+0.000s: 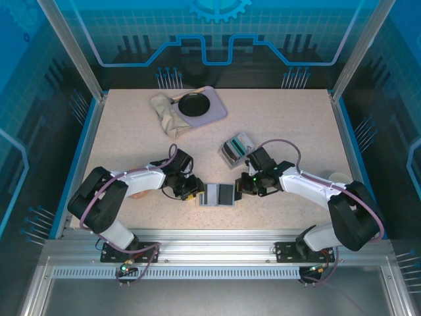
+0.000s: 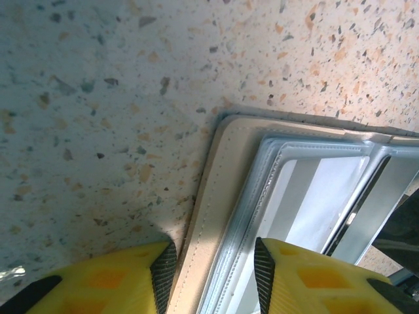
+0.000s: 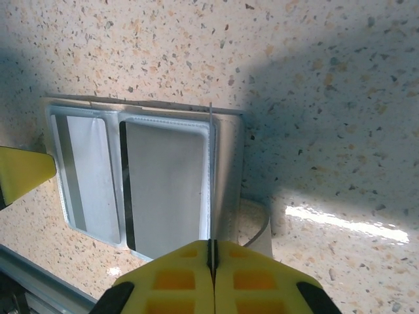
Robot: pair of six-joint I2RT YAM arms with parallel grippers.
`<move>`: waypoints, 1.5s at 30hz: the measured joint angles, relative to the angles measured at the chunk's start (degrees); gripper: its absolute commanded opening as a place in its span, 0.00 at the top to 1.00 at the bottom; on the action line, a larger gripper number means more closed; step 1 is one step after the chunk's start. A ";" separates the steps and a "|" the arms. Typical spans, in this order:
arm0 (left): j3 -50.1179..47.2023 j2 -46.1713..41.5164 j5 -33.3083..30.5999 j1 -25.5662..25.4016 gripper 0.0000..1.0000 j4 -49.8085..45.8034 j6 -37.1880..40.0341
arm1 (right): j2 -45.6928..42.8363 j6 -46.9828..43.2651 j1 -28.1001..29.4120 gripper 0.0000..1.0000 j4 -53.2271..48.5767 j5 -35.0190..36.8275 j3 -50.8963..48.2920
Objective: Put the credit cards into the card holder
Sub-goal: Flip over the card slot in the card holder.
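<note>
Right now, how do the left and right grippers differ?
The left gripper has its jaws apart, astride the holder's tan edge, while the right gripper is shut. The left has only that edge between its jaws, while the right pinches a card edge-on over the holder. In the top view the left is at the holder's left end and the right at its right end. Both are yellow-tipped and close to the holder.
</note>
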 measured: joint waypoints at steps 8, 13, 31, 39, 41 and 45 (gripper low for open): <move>0.33 0.26 -0.02 0.00 0.62 -0.46 -0.09 | -0.02 0.22 0.00 0.94 0.26 -0.28 0.02; 0.72 0.61 -0.04 0.00 0.64 -0.94 -0.09 | -0.76 0.13 0.20 0.94 -1.51 -0.04 1.42; 2.14 2.08 0.20 -1.22 0.64 -0.35 -0.59 | -2.60 -0.44 0.59 0.93 -1.84 -3.04 4.31; 2.14 2.29 0.28 -1.88 0.64 1.33 -1.55 | -1.81 -0.46 0.59 0.92 -0.94 -3.91 4.42; 2.14 2.47 0.52 -1.97 0.64 1.75 -1.62 | -1.53 -0.48 0.59 0.92 -0.76 -4.37 4.44; 2.14 2.62 0.81 -2.10 0.64 2.32 -1.62 | 0.13 -0.46 0.61 0.92 0.02 -6.05 5.09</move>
